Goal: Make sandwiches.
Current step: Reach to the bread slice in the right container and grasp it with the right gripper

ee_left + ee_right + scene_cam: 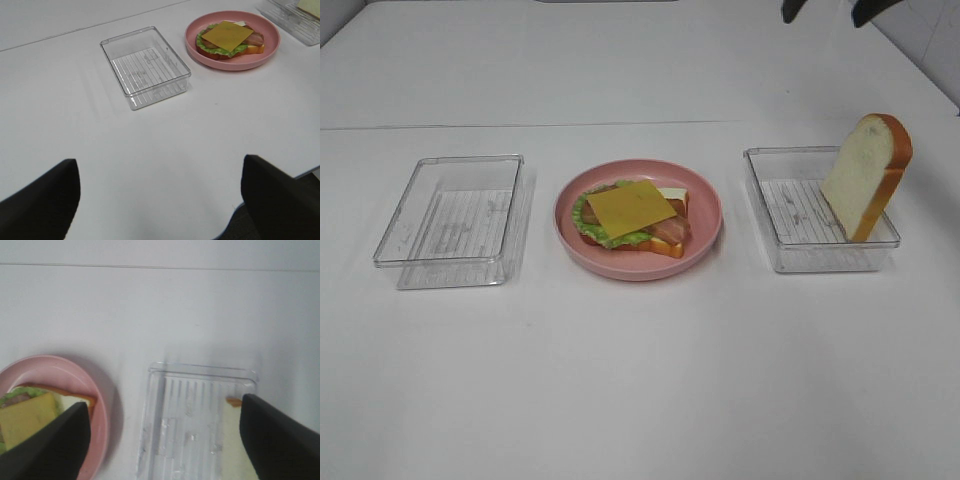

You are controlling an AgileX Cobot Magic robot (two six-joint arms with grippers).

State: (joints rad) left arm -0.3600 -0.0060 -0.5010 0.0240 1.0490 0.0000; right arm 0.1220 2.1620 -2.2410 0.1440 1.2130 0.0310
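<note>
With cheese topping the open stack on the pink plate, both tools, left and right, stood open and empty, so capping it likely called for the right one to grasp the bread slice leaning in the right tray.

The light is bright, even and diffuse, and the white table looks nearly washed out. Shadows are weak: a soft one lies beside the pink plate in the right wrist view, which is blurred overall. The clear trays show small glints.

Lab: bare white table; toy food
</note>
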